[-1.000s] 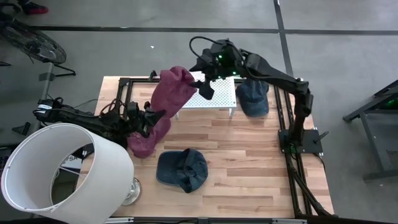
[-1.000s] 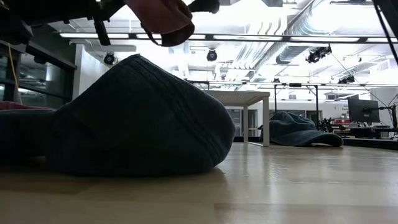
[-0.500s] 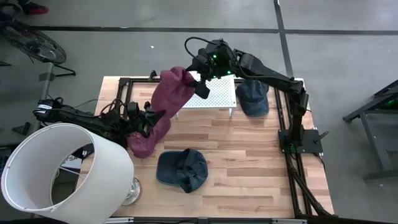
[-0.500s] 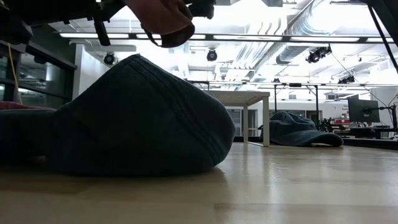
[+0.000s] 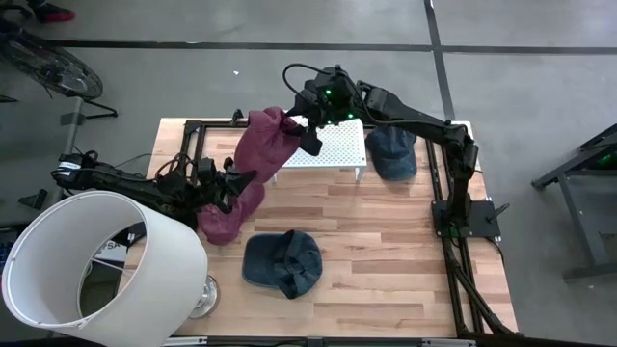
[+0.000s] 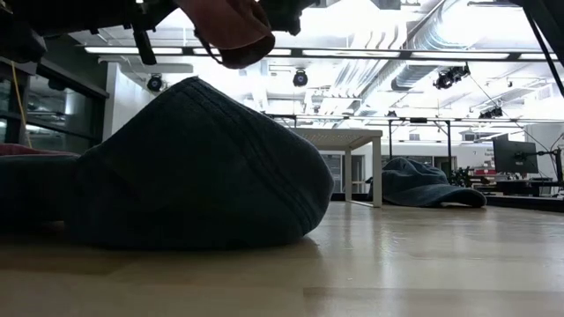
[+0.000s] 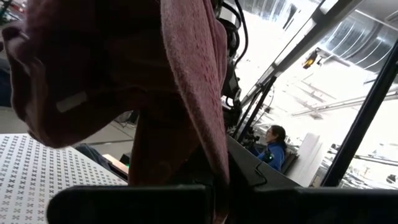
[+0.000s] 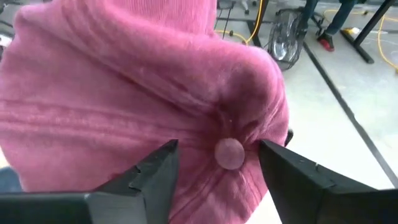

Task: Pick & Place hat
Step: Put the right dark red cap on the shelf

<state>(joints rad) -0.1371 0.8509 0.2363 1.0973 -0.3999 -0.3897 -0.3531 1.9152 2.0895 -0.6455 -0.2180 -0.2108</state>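
A maroon hat [image 5: 270,145] is held up over the table's far left part, with my left gripper [image 5: 239,183] shut on its lower end. In the low view it shows at the top [image 6: 233,26]. More maroon cloth [image 5: 222,220] lies on the table below; whether it is the same hat or another I cannot tell. My right gripper [image 8: 217,168] is open at the hat's crown, one finger on each side of the top button [image 8: 229,152]. One blue hat [image 5: 281,263] lies near the front, another [image 5: 390,152] at the far right. My left gripper has the maroon hat's lower cloth [image 7: 208,162] pinched between its two fingers, which slant upward from the table's left. The hat stands up above the fingers, leaning toward the far right. My right gripper straddles the crown around the button; whether its fingers [image 8: 155,171] touch the cloth I cannot tell.
A white perforated stand [image 5: 337,146] sits at the far middle, beside the right blue hat. A large white lampshade [image 5: 96,265] fills the near left corner. Black frame rails [image 5: 448,193] run along the table's right side. Bare wood lies at the near right.
My right gripper has moved toward the table's left and a little down, coming up to the crown of the raised maroon hat. The hat and my left gripper have stayed where they were.
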